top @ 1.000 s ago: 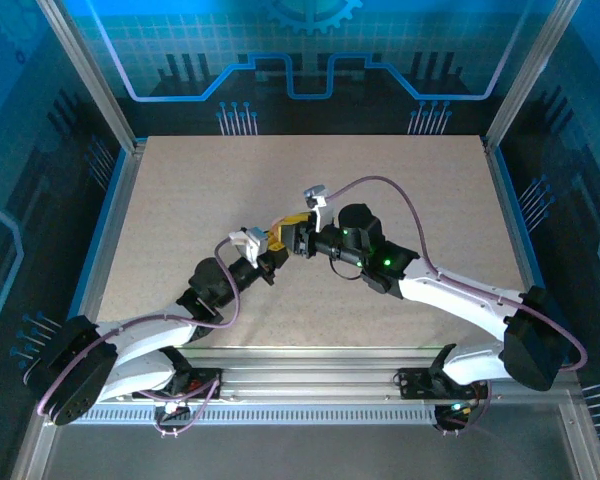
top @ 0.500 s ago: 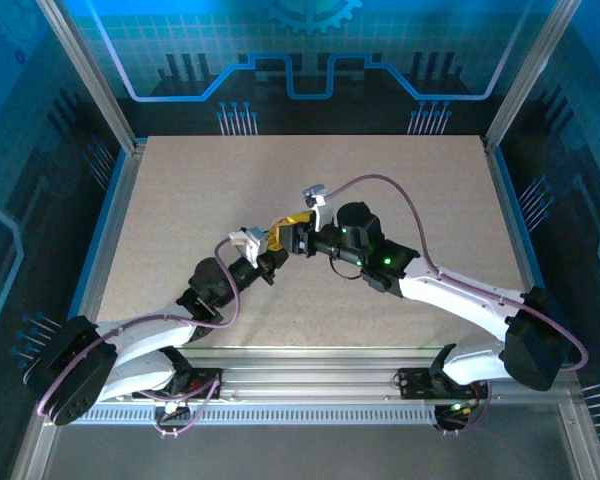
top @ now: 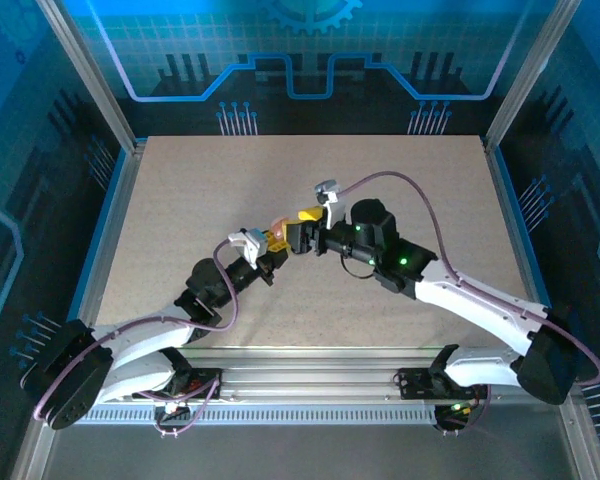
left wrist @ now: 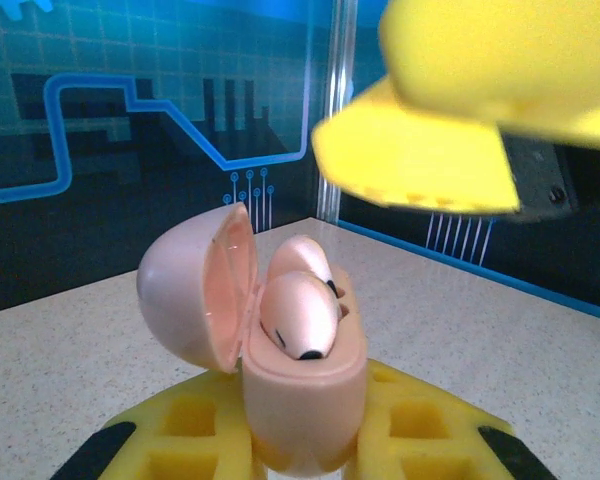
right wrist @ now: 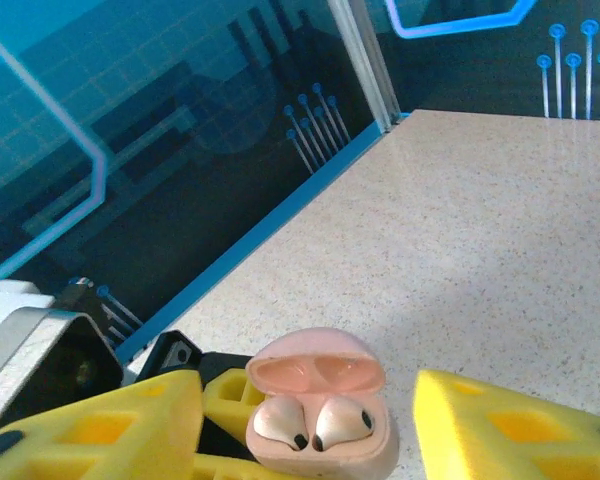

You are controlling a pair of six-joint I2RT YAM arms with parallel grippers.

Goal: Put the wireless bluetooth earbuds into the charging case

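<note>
The pink charging case point(left wrist: 300, 400) and the earbuds point(left wrist: 298, 315) in it look like smooth, glossy plastic. The yellow fingers point(left wrist: 185, 425) below the case are matt plastic. The tabletop point(left wrist: 80, 350) around it is matt and speckled.

Reaches from 7 o'clock, left gripper point(top: 275, 241) clamped on charging case point(left wrist: 305, 390); from 4 o'clock, right gripper point(top: 302, 228) spread.

pale pink charging case point(right wrist: 320, 452), pink earbuds point(right wrist: 342, 420), yellow end effector fingers point(right wrist: 520, 425), speckled beige table point(right wrist: 500, 230)

A speckled beige table point(top: 180, 200), blue-edged, with a slotted metal rail point(top: 310, 365) seemingly bolted along its near edge
</note>
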